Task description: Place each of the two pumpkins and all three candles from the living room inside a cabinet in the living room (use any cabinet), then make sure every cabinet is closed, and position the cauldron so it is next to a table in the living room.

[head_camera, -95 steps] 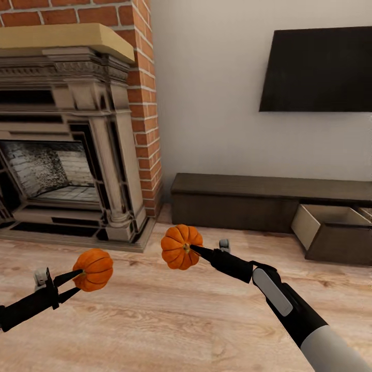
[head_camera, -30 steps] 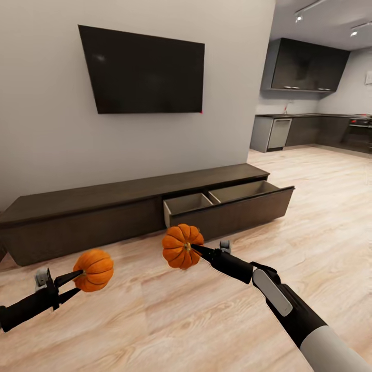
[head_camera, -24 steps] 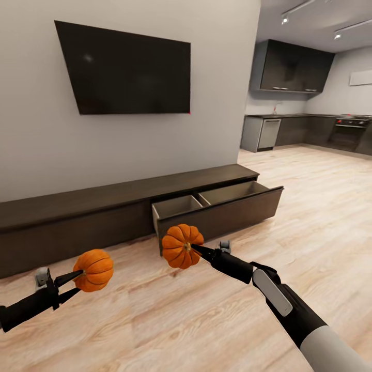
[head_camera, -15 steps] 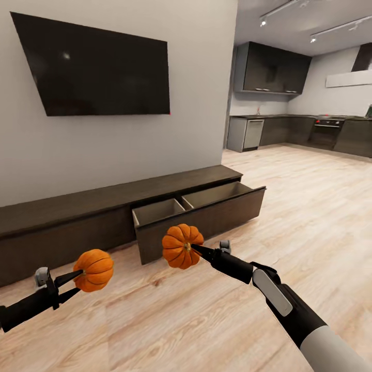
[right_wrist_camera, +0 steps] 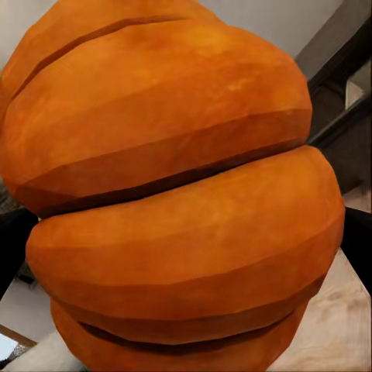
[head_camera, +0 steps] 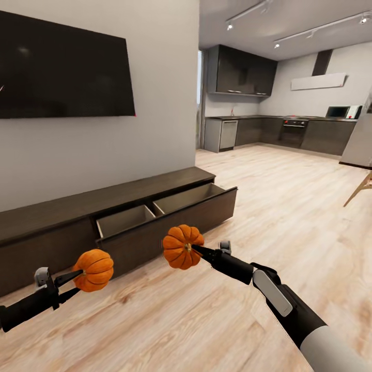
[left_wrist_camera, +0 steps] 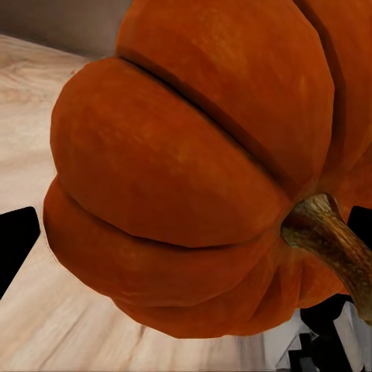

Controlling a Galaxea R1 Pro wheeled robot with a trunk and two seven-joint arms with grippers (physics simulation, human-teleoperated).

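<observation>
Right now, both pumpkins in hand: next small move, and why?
Probably roll closer to the cabinet and bring the right gripper over its open drawer. Both pumpkins are gripped, the left gripper too, yet hang above floor short of it.

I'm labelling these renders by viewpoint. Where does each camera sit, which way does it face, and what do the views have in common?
Head view: on the robot's head, looking forward and down at the cabinet with its open drawer; both arms show, left gripper and right gripper each holding a pumpkin.
Left wrist view: near the left gripper, facing along its fingers at the left pumpkin.
Right wrist view: likewise, facing the right pumpkin.
Shared: each wrist view's pumpkin appears in the head view too.
</observation>
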